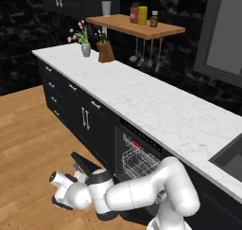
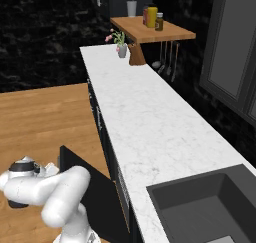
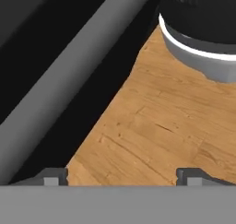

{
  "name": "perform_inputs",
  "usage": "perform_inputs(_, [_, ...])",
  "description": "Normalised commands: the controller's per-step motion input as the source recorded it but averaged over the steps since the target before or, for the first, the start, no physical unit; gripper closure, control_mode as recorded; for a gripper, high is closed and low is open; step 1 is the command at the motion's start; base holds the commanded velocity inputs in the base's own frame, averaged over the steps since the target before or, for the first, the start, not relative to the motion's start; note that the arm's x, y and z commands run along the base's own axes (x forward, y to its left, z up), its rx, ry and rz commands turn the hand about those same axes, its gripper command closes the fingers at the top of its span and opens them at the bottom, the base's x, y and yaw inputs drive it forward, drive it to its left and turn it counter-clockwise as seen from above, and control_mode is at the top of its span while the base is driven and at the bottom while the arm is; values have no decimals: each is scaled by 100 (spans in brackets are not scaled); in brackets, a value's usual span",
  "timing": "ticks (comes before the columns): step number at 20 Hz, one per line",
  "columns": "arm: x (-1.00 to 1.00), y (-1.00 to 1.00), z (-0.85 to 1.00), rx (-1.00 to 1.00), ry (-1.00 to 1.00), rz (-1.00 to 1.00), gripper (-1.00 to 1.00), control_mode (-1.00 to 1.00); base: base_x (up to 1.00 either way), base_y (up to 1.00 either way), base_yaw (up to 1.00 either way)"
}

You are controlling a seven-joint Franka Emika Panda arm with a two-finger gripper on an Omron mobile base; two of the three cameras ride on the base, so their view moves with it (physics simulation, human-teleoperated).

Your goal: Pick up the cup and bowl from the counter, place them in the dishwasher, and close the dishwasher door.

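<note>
1. Seemingly late in the task, the counter (image 1: 156, 101) is carrying neither cup nor bowl; the dishwasher (image 1: 137, 158) rack is too small to check.
2. Low beside the dishwasher door (image 2: 87, 184), the gripper (image 3: 122, 174) is holding nothing, fingers spread by the handle (image 3: 55, 94).
3. Closing remains.

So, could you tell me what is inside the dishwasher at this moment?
In the left base view, the open dishwasher shows a white wire rack, and a red item, perhaps the cup or bowl, can be made out in its upper part. The arm covers the lower right of the opening, so that part stays unknown.
</note>
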Motion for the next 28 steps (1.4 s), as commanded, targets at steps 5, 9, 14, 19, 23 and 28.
perform_inputs(5, [55, 27, -96, -69, 52, -4, -100, -100, 0, 0, 0])
perform_inputs(9, [75, -2, -90, -62, 54, -12, -100, -100, 0, 0, 0])
perform_inputs(14, [82, -56, -92, -61, 37, -22, -100, -100, 0, 0, 0])
perform_inputs(19, [35, -98, -55, -54, 3, -30, -100, -100, 0, 0, 0])
perform_inputs(23, [15, -100, -36, -46, -1, -40, -100, -100, 0, 0, 0])
perform_inputs(28, [43, -100, -11, -40, 1, -40, -100, -100, 0, 0, 0])
